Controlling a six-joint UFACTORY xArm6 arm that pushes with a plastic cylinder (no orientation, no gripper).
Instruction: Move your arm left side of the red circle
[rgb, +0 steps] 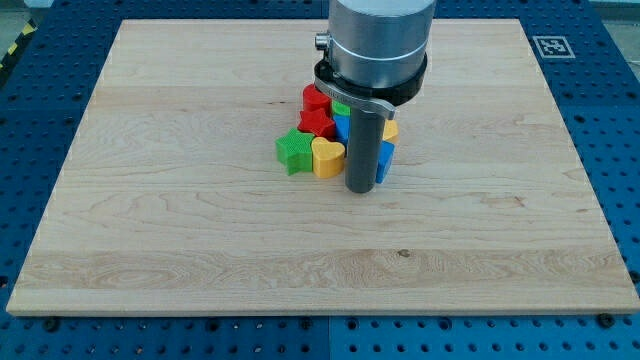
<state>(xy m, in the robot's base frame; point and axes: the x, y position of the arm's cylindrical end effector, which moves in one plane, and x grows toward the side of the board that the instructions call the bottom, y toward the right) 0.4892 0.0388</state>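
A: Where is my tip (361, 188) right now?

B: It sits on the board (150, 200) at the near right corner of the cluster, just beside the yellow heart (327, 157) and against the blue block (386, 160) on its right. There are no jaws on this rig, only the rod, so nothing is clenched or released.

A: And the red circle?

B: That is the hard part. Two red blocks show at the far left of the cluster: one red piece (316, 99) at the far edge, partly under the arm housing (378, 40), and another red piece (318, 123) just nearer. I cannot tell which is the circle; the shapes are half hidden. Both touch their neighbours.

A: What else is packed in there?

B: A green star (294, 151) at the near left, touching the yellow heart. A second green block (342, 108) and a second blue one (342, 127) sit behind the rod, and a sliver of orange-yellow (391, 129) shows on the right.

A: So which step am I in?

B: I judge it the start of the approach. The tip is on the wrong side, near and right of the reds.

A: What does the next move call for?

B: Probably a detour. Going straight left would plough through the heart and star. Better to back toward the near side, swing left past the star, then go far until the tip is level with the red piece, stopping just beside it without a shove.
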